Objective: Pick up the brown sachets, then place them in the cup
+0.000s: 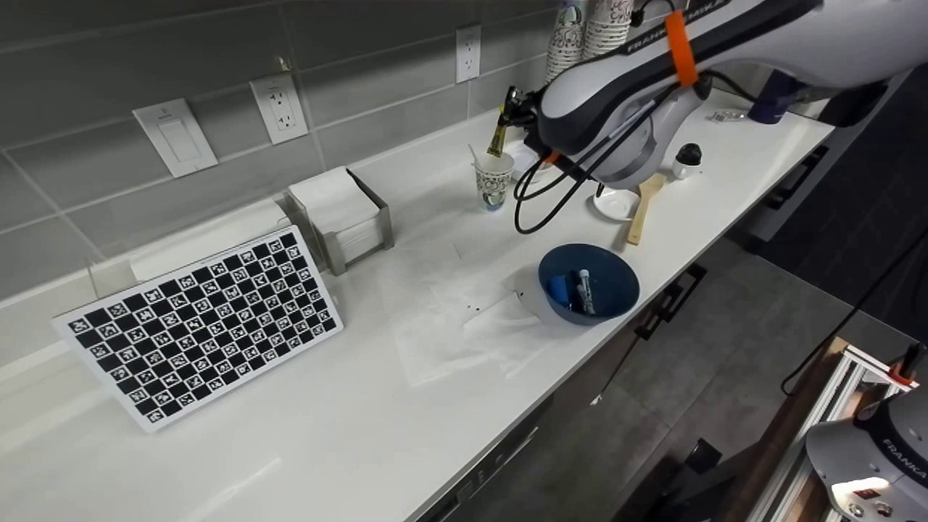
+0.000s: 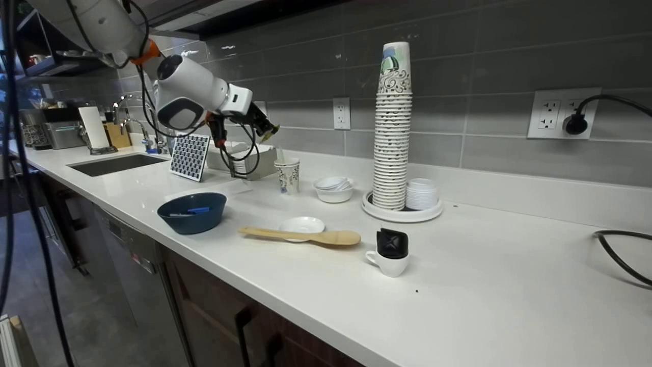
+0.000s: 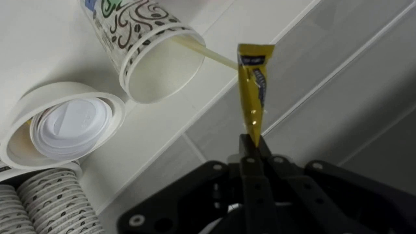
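- Grpr [image 3: 255,142] pinched yellow-brn sachet [image 3: 253,86] by end
- Sachet was mid-air nr cup [image 1: 492,190], higher than its rim
- Cup stood upright, stick [image 3: 214,55] inside
- White bowl [image 2: 333,197] sat nr cup, blue bowl [image 2: 196,223] well apart

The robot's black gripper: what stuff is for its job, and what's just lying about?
For the job:
narrow yellow sachet, held by the black gripper
patterned white paper cup

Just lying about:
round blue bowl
long wooden spatula
shallow white dish
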Robot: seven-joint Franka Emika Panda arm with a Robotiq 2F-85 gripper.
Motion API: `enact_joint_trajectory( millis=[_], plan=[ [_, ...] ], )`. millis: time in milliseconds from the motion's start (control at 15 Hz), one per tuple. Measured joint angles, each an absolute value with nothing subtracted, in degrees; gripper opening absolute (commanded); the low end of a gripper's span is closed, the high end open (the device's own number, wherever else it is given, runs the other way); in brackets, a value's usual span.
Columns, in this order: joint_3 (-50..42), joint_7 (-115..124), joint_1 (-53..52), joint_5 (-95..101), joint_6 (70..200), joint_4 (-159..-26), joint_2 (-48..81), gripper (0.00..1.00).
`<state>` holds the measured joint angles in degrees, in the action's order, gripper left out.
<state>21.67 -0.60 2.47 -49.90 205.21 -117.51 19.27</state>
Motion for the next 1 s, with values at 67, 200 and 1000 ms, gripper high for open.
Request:
enact_joint_trajectory(
  millis=[67,200,1000],
  plan=[
    [19.8,-0.3,0.8,-47.3,208.1,-117.0,21.6,0.00],
    [14.9,0.1,-3.1,-44.2,212.7,-115.8,26.0,0.00],
    [7.7,-5.3,-8.2,-51.8,215.2,-103.6,34.6,0.00]
  ],
)
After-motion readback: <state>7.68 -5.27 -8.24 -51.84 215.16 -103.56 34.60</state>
